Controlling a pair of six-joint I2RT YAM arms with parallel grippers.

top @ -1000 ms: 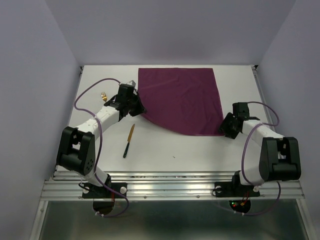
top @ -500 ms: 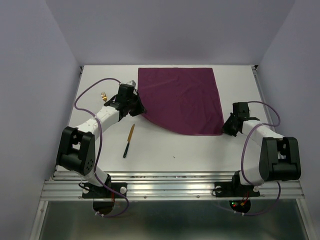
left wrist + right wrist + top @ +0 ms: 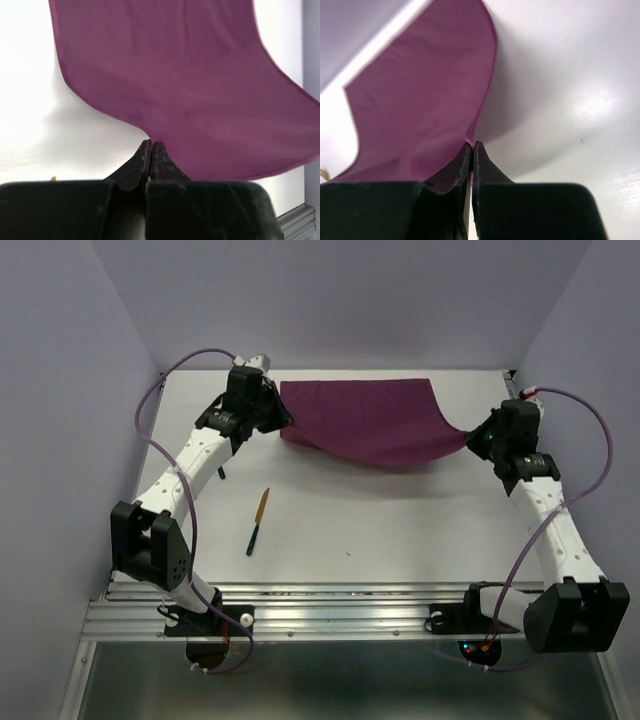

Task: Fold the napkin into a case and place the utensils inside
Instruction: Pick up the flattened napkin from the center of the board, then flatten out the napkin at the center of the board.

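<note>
The plum-purple napkin (image 3: 365,420) lies at the back of the white table, its near edge raised and sagging between my two grippers. My left gripper (image 3: 283,418) is shut on the napkin's near-left corner; in the left wrist view the cloth (image 3: 190,90) spreads away from the pinched tips of that gripper (image 3: 151,142). My right gripper (image 3: 470,437) is shut on the near-right corner; in the right wrist view the napkin (image 3: 420,110) rises from that gripper (image 3: 472,144). The knife (image 3: 258,522), gold blade pointing away and black handle nearer, lies left of centre. The fork is mostly hidden by my left arm.
The table (image 3: 400,520) is walled in by pale lilac panels at the back and on both sides. A metal rail (image 3: 340,615) runs along the near edge by the arm bases. Purple cables loop off both arms.
The right gripper closed on the napkin's near-right corner. Both arms then rose and swung toward the back, lifting the near edge so the cloth folds over itself. The knife has not moved.
</note>
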